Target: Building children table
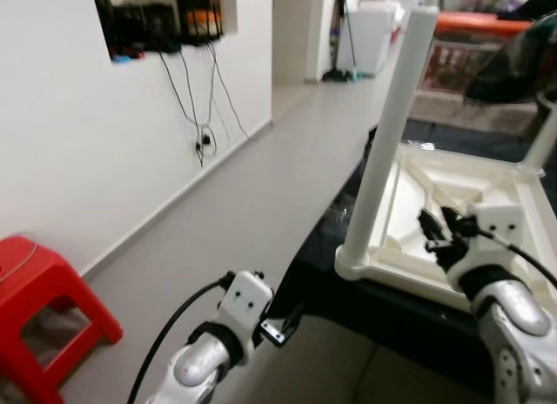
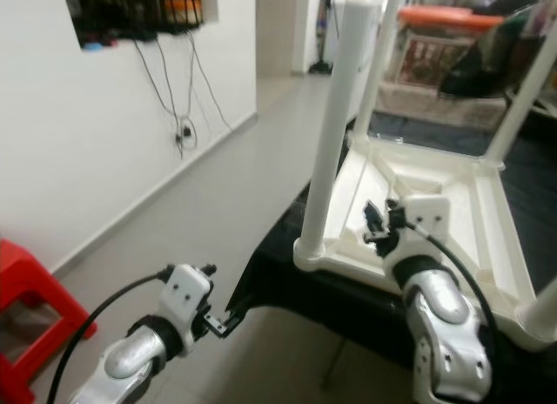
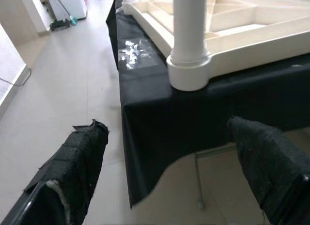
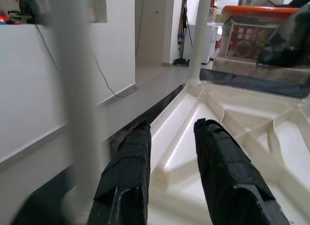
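Left eye view | white plastic table – upside down, legs up | both grippers' fingers apart

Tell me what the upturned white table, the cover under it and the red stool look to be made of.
Upturned table: likely moulded plastic, given its ribbed underside and smooth, slightly glossy round legs. Black cover: seemingly thin plastic sheet or coated cloth; it drapes at the corner and glints. Red stool: probably moulded plastic, uniform colour with a soft sheen.
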Available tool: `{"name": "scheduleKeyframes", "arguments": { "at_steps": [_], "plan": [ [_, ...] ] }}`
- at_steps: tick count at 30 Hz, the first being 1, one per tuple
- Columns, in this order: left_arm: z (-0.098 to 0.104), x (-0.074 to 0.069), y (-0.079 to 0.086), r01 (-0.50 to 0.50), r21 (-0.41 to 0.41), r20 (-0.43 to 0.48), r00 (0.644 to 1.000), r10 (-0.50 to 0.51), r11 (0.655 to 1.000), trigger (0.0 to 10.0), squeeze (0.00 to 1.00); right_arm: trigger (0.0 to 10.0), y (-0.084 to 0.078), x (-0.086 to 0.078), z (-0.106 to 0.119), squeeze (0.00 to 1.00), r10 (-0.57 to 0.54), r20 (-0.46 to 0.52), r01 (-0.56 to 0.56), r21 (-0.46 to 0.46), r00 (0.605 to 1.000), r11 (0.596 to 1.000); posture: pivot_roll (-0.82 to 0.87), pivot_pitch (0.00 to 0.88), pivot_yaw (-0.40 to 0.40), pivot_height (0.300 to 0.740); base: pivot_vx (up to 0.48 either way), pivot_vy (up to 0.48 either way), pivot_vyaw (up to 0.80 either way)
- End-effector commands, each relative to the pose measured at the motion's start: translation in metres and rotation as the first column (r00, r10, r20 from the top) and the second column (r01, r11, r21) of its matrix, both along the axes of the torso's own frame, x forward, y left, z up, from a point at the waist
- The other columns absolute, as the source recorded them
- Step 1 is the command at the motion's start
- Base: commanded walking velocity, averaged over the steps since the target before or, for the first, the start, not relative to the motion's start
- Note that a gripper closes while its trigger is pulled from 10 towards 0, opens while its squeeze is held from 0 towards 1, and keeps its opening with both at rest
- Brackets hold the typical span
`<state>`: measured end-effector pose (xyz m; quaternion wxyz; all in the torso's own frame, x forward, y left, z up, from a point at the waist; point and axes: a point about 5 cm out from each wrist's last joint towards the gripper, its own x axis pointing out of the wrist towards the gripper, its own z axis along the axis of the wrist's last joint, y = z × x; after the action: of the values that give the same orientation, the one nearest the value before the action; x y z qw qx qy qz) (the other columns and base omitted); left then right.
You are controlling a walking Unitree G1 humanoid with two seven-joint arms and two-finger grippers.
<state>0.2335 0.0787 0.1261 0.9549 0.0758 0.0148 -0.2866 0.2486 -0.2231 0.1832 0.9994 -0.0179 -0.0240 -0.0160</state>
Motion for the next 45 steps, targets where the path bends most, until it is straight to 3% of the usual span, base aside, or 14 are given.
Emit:
{"name": "scheduleKeyframes", "arguments": {
  "at_steps": [1, 3, 6, 11, 13, 19, 26, 45],
  "plan": [
    [-0.005, -0.001, 0.0, 0.006, 0.011, -0.017, 1.0, -0.006, 1.0, 10.0, 0.0, 10.0, 0.01, -0.006, -0.003, 0.0, -0.025, 0.028, 0.025, 0.021, 0.999, 0.999, 0.09, 0.0, -0.055, 0.74, 0.0, 0.0, 0.0],
    [-0.005, -0.001, 0.0, 0.006, 0.011, -0.017, 1.0, -0.006, 1.0, 10.0, 0.0, 10.0, 0.01, -0.006, -0.003, 0.0, -0.025, 0.028, 0.025, 0.021, 0.999, 0.999, 0.09, 0.0, -0.055, 0.74, 0.0, 0.0, 0.0],
    [-0.003, 0.002, -0.001, 0.001, 0.006, -0.007, 1.0, -0.001, 1.0, 10.0, 0.0, 10.0, 0.033, -0.019, -0.018, 0.0, -0.037, 0.024, 0.035, 0.06, 0.999, 0.998, 0.09, 0.0, -0.054, 0.74, 0.0, 0.0, 0.0],
    [-0.002, 0.005, -0.003, -0.005, 0.0, 0.001, 1.0, 0.005, 1.0, 10.0, 0.0, 10.0, 0.049, -0.026, -0.028, 0.0, -0.018, 0.009, 0.017, 0.05, 1.0, 0.999, 0.09, 0.0, -0.051, 0.74, 0.0, 0.0, -0.32],
    [-0.001, 0.007, -0.008, 0.001, -0.001, 0.007, 1.0, -0.001, 1.0, 10.0, 0.0, 10.0, 0.064, -0.03, -0.041, 0.0, -0.007, -0.018, 0.008, 0.05, 1.0, 0.999, 0.1, 0.0, -0.05, 0.74, 0.0, 0.0, -0.8],
    [-0.004, 0.01, -0.009, 0.001, 0.008, -0.001, 1.0, -0.001, 1.0, 10.0, 0.0, 10.0, 0.075, -0.032, -0.049, 0.0, -0.002, -0.027, 0.003, 0.045, 1.0, 0.999, 0.1, 0.0, -0.052, 0.74, 0.0, 0.0, -0.8],
    [-0.007, 0.011, -0.009, 0.001, 0.026, -0.013, 1.0, 0.0, 1.0, 10.0, 0.0, 10.0, 0.076, -0.033, -0.054, 0.0, -0.023, -0.025, 0.024, 0.054, 0.999, 0.998, 0.11, 0.0, -0.05, 0.74, 0.0, -0.173, -0.74],
    [-0.011, 0.01, -0.01, 0.018, 0.031, -0.022, 1.0, -0.017, 0.999, 10.0, 0.0, 10.0, 0.09, -0.032, -0.065, 0.0, 0.053, -0.056, -0.048, 0.088, 0.997, 0.995, 0.11, 0.0, -0.049, 0.74, 0.031, -0.458, 0.0]
  ]
}}
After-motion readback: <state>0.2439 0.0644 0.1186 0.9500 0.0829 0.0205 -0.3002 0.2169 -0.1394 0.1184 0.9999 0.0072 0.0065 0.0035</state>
